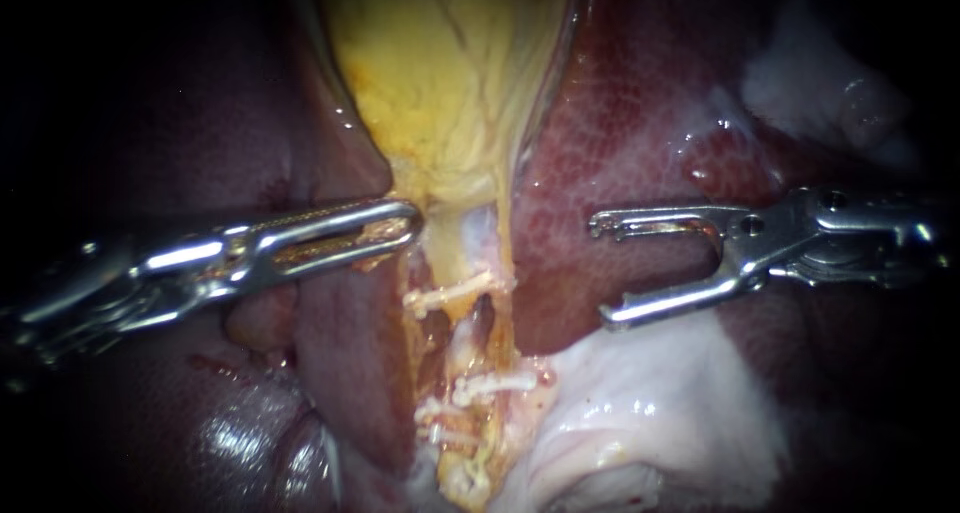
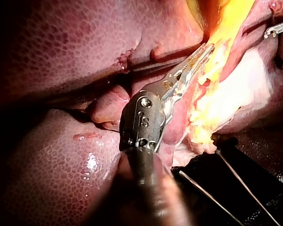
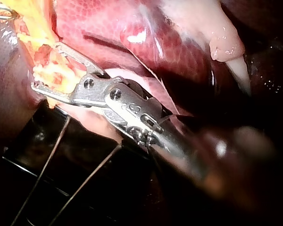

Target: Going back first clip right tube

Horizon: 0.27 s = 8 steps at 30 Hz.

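The yellow gallbladder (image 1: 440, 73) narrows to a pale stalk of tubes (image 1: 470, 263) running down between the liver lobes. White clips cross this stalk, one higher (image 1: 455, 293) and others lower (image 1: 495, 385); I cannot tell the right tube from the left. My right instrument (image 1: 600, 271) holds its forked jaws wide open and empty over the liver (image 1: 620, 123), apart from the stalk on its left. My left instrument (image 1: 400, 228) is shut on tissue at the gallbladder's neck. In its wrist view, the left instrument (image 2: 195, 61) has toothed jaws pressed into yellow tissue. The right instrument (image 3: 45, 66) gapes beside that same tissue.
Pale whitish tissue (image 1: 660, 403) lies under the right jaws. Dark liver (image 1: 250, 413) fills the lower left. A black base with thin wires (image 3: 47, 155) lies below the specimen, also the black base (image 2: 236, 188) ahead of the left shaft.
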Motion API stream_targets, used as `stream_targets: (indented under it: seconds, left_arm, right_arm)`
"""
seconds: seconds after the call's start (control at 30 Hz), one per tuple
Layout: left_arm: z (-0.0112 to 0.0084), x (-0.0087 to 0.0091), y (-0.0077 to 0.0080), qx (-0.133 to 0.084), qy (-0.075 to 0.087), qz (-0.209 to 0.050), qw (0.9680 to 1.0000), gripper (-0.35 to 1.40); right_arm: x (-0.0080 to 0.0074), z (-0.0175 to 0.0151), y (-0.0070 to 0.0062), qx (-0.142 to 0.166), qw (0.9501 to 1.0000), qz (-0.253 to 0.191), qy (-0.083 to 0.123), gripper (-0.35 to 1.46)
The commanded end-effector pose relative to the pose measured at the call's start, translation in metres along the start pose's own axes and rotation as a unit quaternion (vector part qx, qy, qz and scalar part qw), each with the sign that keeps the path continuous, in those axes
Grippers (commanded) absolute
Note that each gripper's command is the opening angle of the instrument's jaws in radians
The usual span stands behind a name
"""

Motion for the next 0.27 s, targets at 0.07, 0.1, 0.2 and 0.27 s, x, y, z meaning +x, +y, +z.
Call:
stream_targets:
  seconds: [0.07, 0.1, 0.2, 0.27]
  left_arm:
    - [-0.0001, 0.0, 0.0, 0.0, 0.001, 0.0, 1.0, -0.35]
    - [-0.0001, 0.0, 0.0, 0.0, 0.001, 0.0, 1.0, -0.35]
    - [-0.0002, -0.0001, 0.0001, 0.0, 0.001, 0.0, 1.0, -0.35]
    - [-0.0002, -0.0001, 0.0001, 0.0, 0.001, 0.0, 1.0, -0.35]
  right_arm:
    - [0.0, 0.0, 0.0, 0.0, 1.0, 0.0, 0.0, 0.6]
    - [0.0, 0.0, -0.0001, 0.0, 1.0, 0.0, 0.0, 0.6]
    - [0.0001, 0.0001, -0.0002, 0.0, 1.0, 0.0, 0.0, 0.6]
    - [0.0001, 0.0002, -0.0002, 0.001, 1.0, 0.0, 0.0, 0.6]
